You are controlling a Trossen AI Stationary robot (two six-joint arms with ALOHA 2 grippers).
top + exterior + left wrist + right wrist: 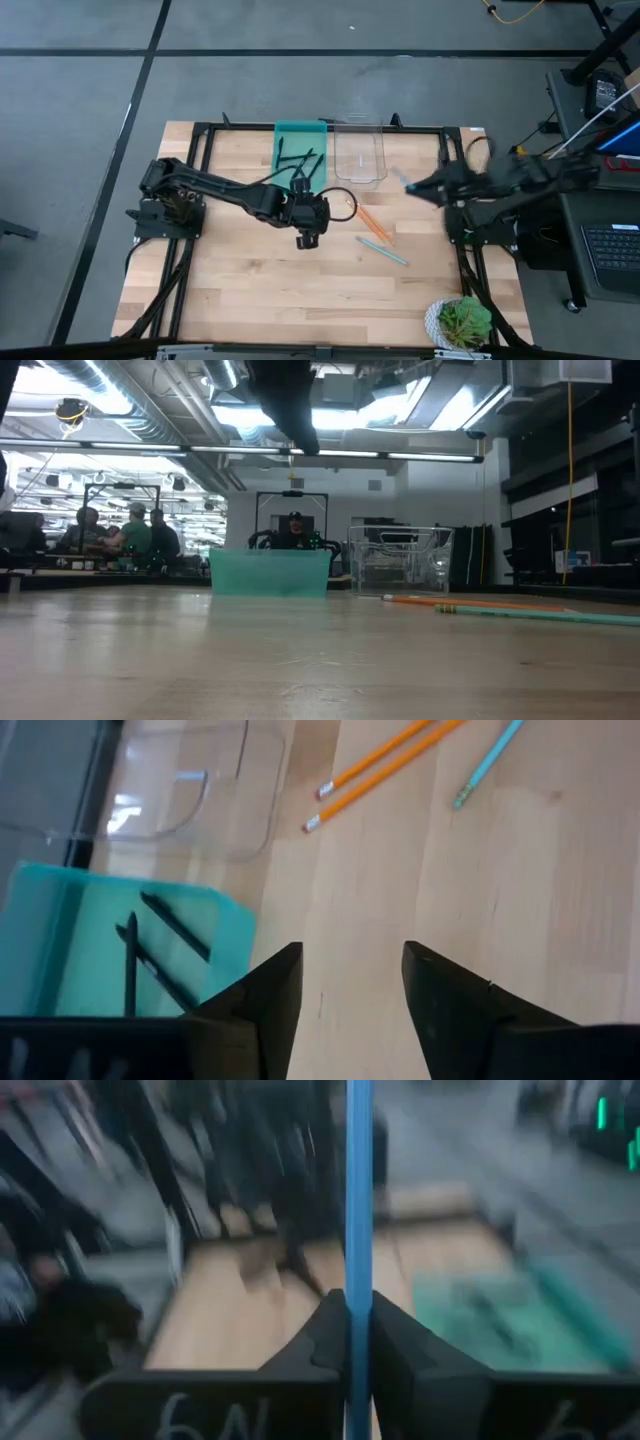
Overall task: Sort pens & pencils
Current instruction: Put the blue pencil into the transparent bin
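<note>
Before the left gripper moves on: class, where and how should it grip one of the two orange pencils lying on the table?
Grip an orange pencil mid-shaft, coming straight down, open left gripper turned across its diagonal line. The two lie flat, nearly touching, so pinching only one looks tricky.

The left gripper (307,240) hangs over the table (230,290) near its middle. Behind it sits the tray (283,160) with the pens (300,165) in it. The clear bin (359,152) stands beside that tray, behind and to the gripper's right. Three pencils (375,226) lie on the table just right of the gripper. Farther right, the right gripper (410,188) holds a fourth pencil (358,1210).
</note>
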